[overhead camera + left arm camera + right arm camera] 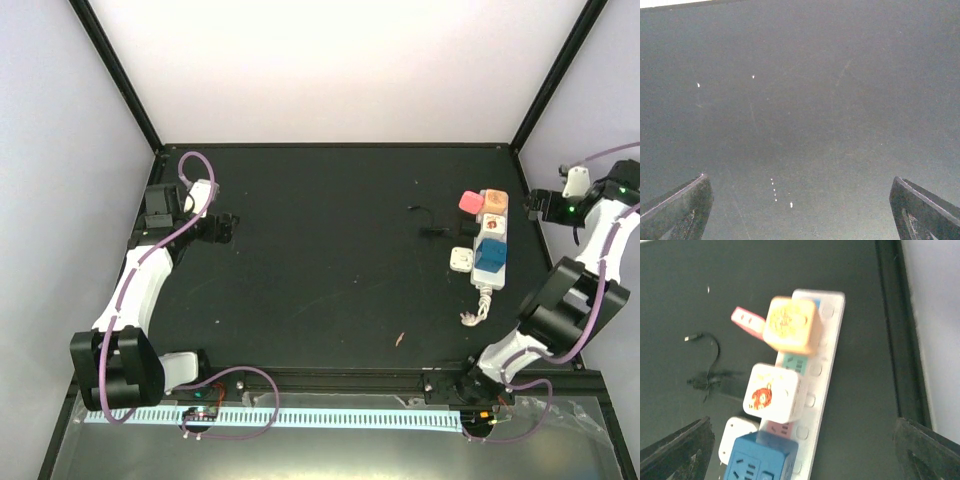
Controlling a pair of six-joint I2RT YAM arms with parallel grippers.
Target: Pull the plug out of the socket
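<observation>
The socket [497, 240] [830, 355] is a long white strip lying at the table's right side, its bundled white cord [478, 312] at the near end. Three cube plugs stand in it: an orange one [495, 199] [790, 325], a white one with a tiger picture [492, 222] [771, 392] and a blue one [490, 258] [760, 460]. My right gripper [543, 205] [802, 422] hovers open just right of the strip's far end, touching nothing. My left gripper [226, 225] [799, 200] is open over bare table at the far left.
A pink cube [468, 201] [747, 320] and a small white cube [460, 260] [735, 437] lie against the strip's left side. A thin black cable [430, 225] [707, 375] lies further left. The black frame rail [900, 330] runs close along the strip's right.
</observation>
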